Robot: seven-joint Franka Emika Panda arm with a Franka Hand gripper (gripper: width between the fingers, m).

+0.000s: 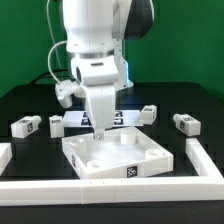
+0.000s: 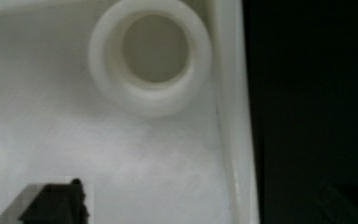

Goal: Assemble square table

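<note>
The square table top point(image 1: 116, 158) is a white tray with a raised rim. It lies in the middle of the black table, with a tag on its near side. My gripper point(image 1: 100, 129) is lowered at the middle of its far side. In the wrist view, the top's inner floor point(image 2: 105, 140) and a round corner socket point(image 2: 153, 45) fill the left two thirds of the picture. The gripper point(image 2: 202, 205) is open and holds nothing. One dark finger point(image 2: 55, 203) is over the tray floor and the other is outside the rim point(image 2: 247, 110). White tagged legs lie at the left point(image 1: 25, 126) and right point(image 1: 186, 123).
Another tagged white block point(image 1: 150, 113) sits behind the top at the right. The marker board point(image 1: 68, 121) lies flat behind the top, partly hidden by the arm. A low white border wall point(image 1: 100, 188) runs along the front and up the right side point(image 1: 205, 160).
</note>
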